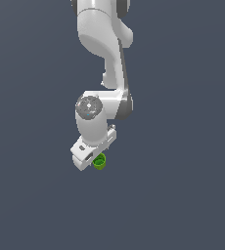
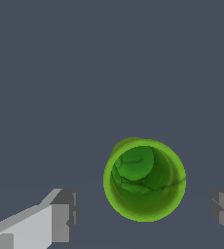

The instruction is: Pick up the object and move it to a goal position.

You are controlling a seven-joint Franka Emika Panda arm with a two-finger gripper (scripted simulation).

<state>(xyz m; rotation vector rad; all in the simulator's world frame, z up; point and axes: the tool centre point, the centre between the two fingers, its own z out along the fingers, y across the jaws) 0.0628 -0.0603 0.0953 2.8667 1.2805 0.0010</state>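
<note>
Exterior view: arm comes down from 12 o'clock, hand [image 1: 89, 155] pointed down over a plain dark grey counter [image 1: 183, 195]. The green cup [image 1: 100, 162] sits at the hand's 4 o'clock, peeking out just under the white hand body. Can't tell from here whether the fingers straddle it or whether it is on the counter or clear of it. No goal marker visible.

Wrist view: looking straight down into the cup [image 2: 144, 180], hollow top facing the camera, upright. 1 fingertip [image 2: 63, 214] at the cup's 8 o'clock, the other at its 3 o'clock at the frame edge. Hand is released: clear grey gap on both sides, neither pad touching the wall. Cup lies between them, about midway.

Handling, my read:
- Tiny next to the hand, so probably very light; weight is no issue, tipping or nudging is.
- Thin wall, round, smooth-looking: likely slippery, may roll out of a skewed pinch.
- Looks rigid.
- Grip point: outer wall, opposite sides, mid-height or lower, pads square across the diameter. Keep the hand centred, since an offset would mean 1 pad hits early and shoves it.
</note>
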